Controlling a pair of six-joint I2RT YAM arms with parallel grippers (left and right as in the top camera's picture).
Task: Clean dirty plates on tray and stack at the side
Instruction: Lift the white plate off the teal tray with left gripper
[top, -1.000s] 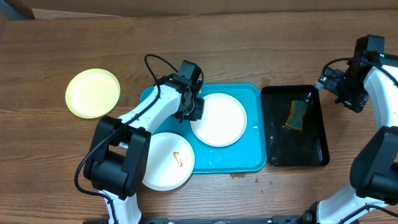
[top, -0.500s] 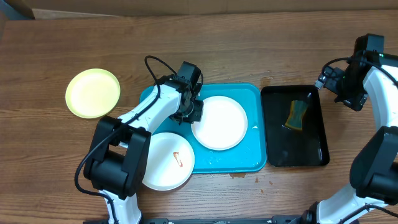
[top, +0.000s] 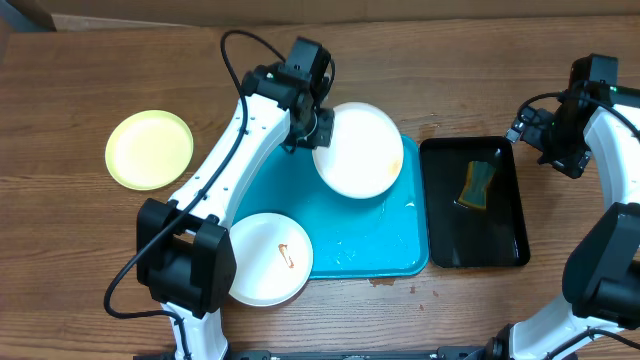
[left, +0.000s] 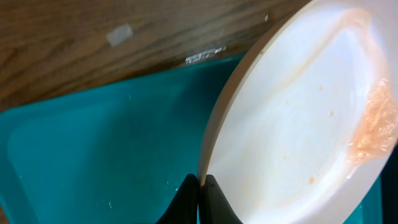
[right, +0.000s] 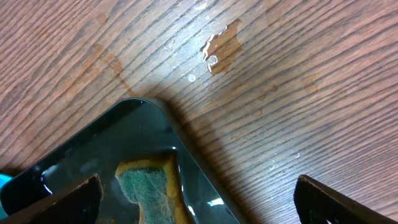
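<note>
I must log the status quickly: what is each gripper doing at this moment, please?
Left gripper: closed on the rim of the white plate.
Right gripper: open, holding nothing.

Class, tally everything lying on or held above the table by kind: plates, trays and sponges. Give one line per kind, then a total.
Plates: 3 (tilted white plate, smeared white plate, yellow-green plate)
Trays: 2 (turquoise tray, black tray)
Sponges: 1 (sponge, in the black tray)
Total: 6
</note>
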